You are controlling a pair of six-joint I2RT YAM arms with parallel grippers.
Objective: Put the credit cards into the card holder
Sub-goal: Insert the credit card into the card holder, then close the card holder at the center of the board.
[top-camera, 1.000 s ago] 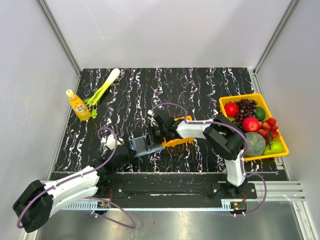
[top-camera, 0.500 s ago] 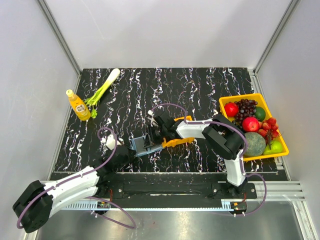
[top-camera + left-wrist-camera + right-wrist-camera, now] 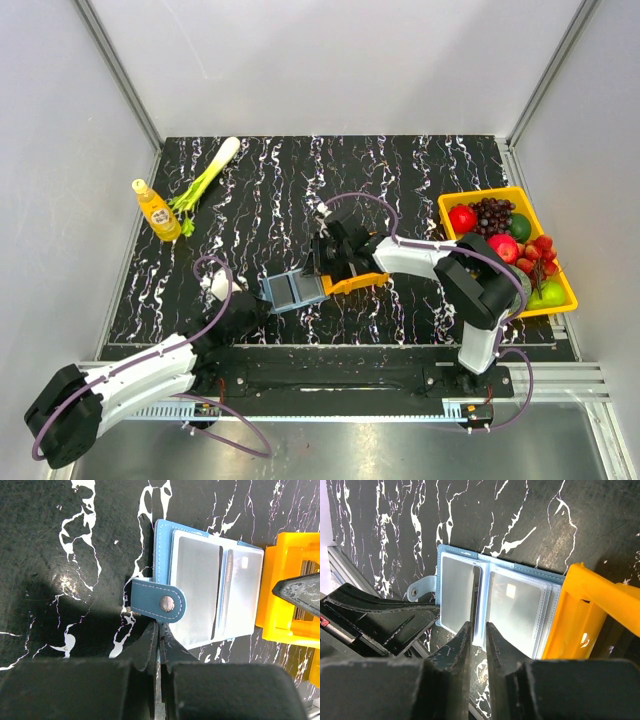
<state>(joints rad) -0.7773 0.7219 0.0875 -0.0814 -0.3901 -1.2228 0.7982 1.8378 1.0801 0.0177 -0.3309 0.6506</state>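
Observation:
The blue card holder (image 3: 293, 290) lies open on the black marbled table, its clear sleeves up, and also shows in the left wrist view (image 3: 240, 605) and the right wrist view (image 3: 515, 610). A thin grey card (image 3: 227, 590) stands on edge at its fold. My left gripper (image 3: 258, 303) is shut on the holder's near edge under the snap strap (image 3: 160, 604). My right gripper (image 3: 325, 268) hovers over the holder's right side by the orange tray (image 3: 352, 285), its fingers a narrow gap apart with nothing between them (image 3: 477, 630).
The orange tray touches the holder's right edge (image 3: 280, 590). A yellow fruit bin (image 3: 480, 197) stands at the right. A yellow bottle (image 3: 157, 210) and a leek (image 3: 205, 180) lie at the far left.
My right gripper has drawn back to the right, off the card holder towards the orange tray. The holder's sleeves now lie uncovered. The left arm has not moved.

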